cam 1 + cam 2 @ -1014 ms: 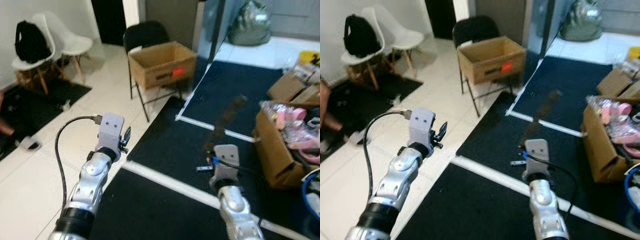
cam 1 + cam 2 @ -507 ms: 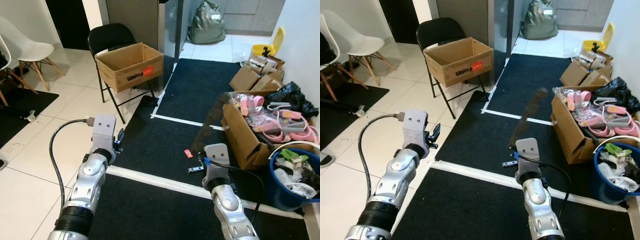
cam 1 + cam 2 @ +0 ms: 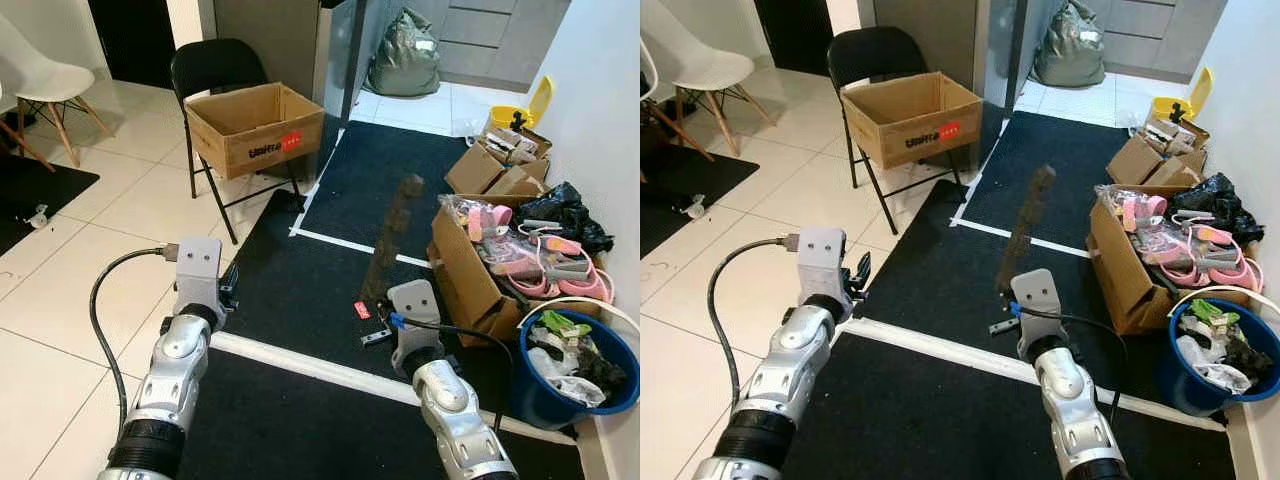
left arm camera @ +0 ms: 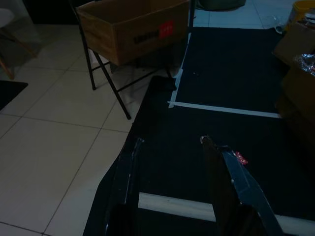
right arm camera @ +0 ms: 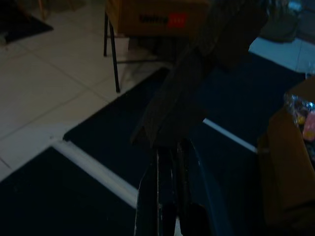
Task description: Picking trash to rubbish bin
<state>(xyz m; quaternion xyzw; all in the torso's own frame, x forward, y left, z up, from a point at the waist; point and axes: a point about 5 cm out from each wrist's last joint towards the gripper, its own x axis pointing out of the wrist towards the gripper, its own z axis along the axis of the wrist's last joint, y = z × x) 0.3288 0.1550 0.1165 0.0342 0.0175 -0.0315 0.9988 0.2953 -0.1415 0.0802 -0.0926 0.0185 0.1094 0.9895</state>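
Right gripper (image 5: 170,147) is seen clenched on a long dark brown strip of trash (image 3: 1026,225), which is held upright above the black mat (image 3: 940,400), its upper end tilted away from the robot. Left gripper (image 4: 170,142) is held low over the mat edge with its fingers spread and nothing between them. A blue rubbish bin (image 3: 575,370), already holding waste, is noted at the robot's right beside a cardboard box (image 3: 470,280) of pink items. A small red scrap (image 3: 362,310) is recorded on the mat.

Both arms extended forward; left claw (image 4: 172,162) fingers spread, right claw (image 5: 170,147) pinched closed
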